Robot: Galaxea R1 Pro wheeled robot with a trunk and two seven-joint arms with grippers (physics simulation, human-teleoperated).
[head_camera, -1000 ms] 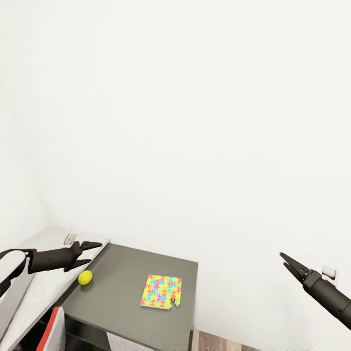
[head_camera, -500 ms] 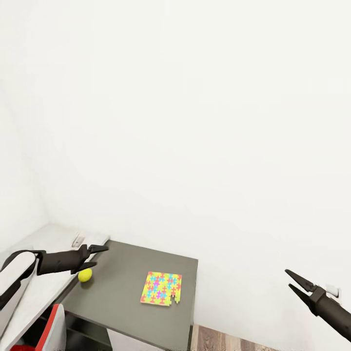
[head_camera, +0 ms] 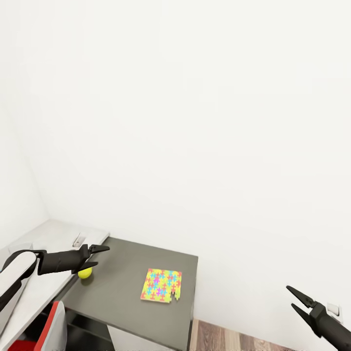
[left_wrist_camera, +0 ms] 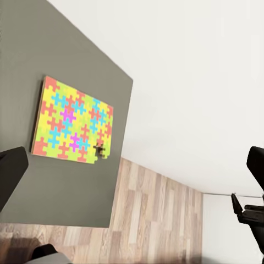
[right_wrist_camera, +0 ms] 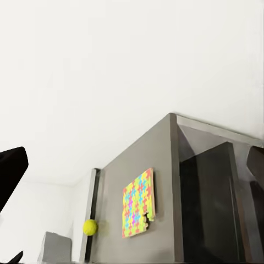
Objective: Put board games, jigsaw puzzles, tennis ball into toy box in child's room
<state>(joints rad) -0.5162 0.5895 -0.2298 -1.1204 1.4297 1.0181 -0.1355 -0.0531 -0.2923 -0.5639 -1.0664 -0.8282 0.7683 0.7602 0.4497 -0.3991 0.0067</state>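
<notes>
A: Right, head view: left gripper spread open, empty, just above the tennis ball at the dark table section's 9 o'clock edge.
B: Jigsaw puzzle lies flat mid-table; right gripper parted, empty, at 4 o'clock.
A: Left wrist: puzzle flat on grey.
B: Right wrist: ball apart from puzzle

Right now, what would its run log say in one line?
left gripper: open above tennis ball | right gripper: open, empty | jigsaw puzzle: on table
</notes>
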